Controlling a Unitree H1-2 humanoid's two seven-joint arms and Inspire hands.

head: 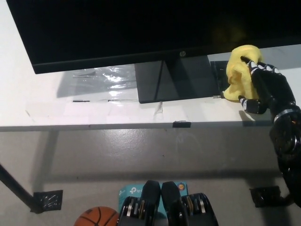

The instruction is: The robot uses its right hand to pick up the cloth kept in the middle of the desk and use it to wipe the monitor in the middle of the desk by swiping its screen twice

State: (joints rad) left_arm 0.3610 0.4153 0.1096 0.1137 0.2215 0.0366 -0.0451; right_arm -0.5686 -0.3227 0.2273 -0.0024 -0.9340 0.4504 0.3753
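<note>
A large black monitor (141,28) fills the top of the head view, standing on its dark base (176,80) on the white desk (94,113). My black right hand (265,87) is shut on a bunched yellow cloth (237,73). It holds the cloth up by the monitor's lower bezel, just right of the stand. The cloth's top reaches the bezel edge; whether it touches the screen I cannot tell. My left hand is out of view.
A dark flat object (218,77) lies on the desk behind the cloth, mostly hidden. Clear plastic film (101,75) lies left of the stand. Below the desk edge are a basketball (96,217), a desk leg foot (47,201) and grey floor.
</note>
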